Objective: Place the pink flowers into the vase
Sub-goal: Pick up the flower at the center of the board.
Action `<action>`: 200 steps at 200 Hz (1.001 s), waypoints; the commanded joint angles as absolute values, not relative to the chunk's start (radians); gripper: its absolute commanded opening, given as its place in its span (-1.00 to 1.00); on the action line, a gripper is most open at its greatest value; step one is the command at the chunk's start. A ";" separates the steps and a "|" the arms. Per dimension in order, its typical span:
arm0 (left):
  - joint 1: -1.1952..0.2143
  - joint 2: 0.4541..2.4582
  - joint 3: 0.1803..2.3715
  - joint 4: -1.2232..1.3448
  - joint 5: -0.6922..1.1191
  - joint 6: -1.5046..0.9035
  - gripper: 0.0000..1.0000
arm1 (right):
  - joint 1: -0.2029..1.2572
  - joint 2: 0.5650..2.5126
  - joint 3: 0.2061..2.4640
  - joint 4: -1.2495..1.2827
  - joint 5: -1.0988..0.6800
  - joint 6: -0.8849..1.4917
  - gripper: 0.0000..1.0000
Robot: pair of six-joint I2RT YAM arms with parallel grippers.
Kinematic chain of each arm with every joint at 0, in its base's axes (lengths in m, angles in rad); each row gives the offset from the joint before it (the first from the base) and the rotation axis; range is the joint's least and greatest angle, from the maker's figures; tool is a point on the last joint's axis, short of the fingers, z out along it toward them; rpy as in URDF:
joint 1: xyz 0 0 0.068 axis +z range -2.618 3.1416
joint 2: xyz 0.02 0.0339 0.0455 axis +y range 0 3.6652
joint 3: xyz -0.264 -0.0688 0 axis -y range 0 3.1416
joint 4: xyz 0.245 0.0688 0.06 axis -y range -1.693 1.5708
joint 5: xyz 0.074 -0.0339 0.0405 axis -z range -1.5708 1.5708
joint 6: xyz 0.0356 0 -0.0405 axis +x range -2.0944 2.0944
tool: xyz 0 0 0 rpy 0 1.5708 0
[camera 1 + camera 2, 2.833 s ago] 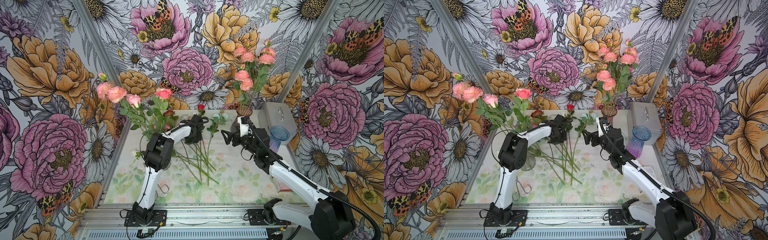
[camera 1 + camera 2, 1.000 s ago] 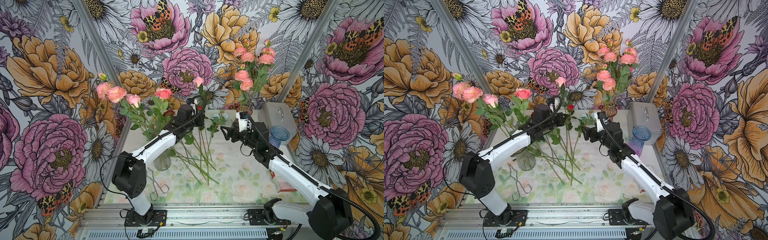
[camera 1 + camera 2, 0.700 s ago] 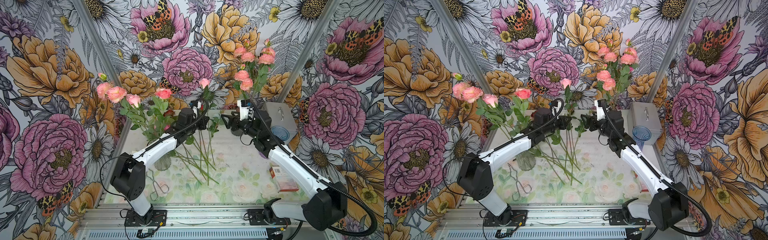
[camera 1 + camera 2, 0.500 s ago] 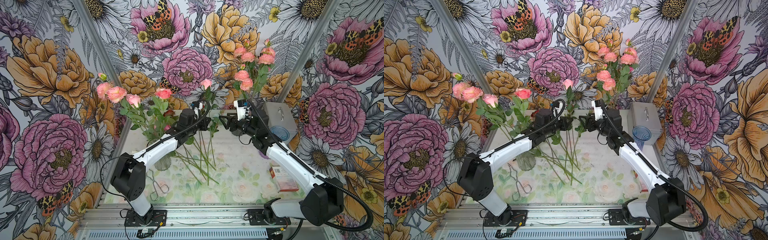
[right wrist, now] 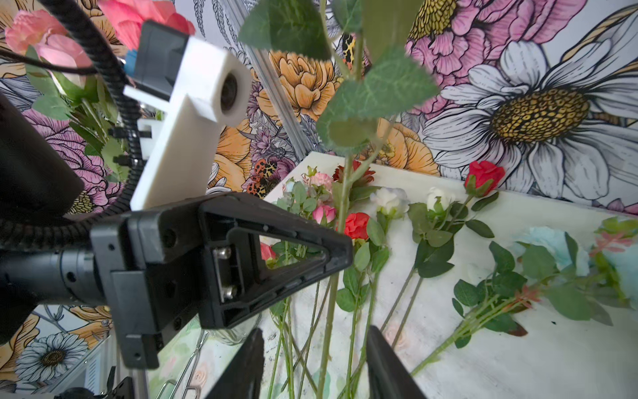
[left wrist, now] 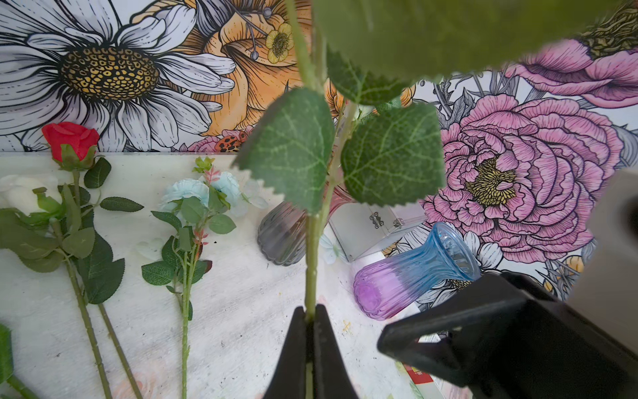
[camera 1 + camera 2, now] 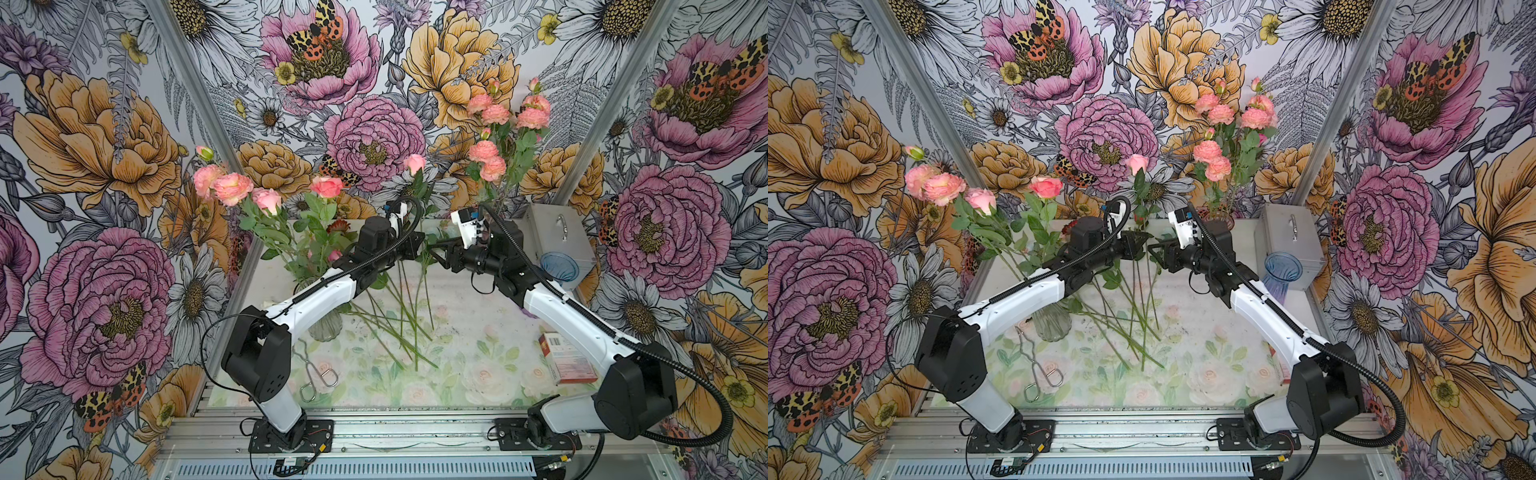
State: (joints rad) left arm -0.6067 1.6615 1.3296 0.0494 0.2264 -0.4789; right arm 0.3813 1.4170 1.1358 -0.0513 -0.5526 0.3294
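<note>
left gripper (image 6: 310, 312): clamped tight on the pink rose (image 7: 414, 163) stem, bloom upright, upper centre in a top view
right gripper (image 5: 312, 340): jaws apart, straddling that same stem
vase (image 7: 327, 329): centre-left, pink blooms (image 7: 232, 188) in it

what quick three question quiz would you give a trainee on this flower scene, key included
1. True or false: the left pincer is shut on the pink rose.
2. The right pincer's jaws are: A) shut on a red rose; B) open, either side of the pink rose's stem; C) inside the blue vase.
3. What metal tool lies by the clear vase?
Key: 1 true; 2 B; 3 tongs.
</note>
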 commanded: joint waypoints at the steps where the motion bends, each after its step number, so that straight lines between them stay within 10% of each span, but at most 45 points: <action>1: -0.617 1.611 1.363 0.074 0.223 -0.474 -1.00 | 0.391 1.435 1.140 -0.048 -0.586 0.336 -0.05; 200: -0.645 1.603 1.372 0.067 0.213 -0.483 -1.00 | 0.406 1.508 1.215 -0.046 -0.565 0.345 -0.65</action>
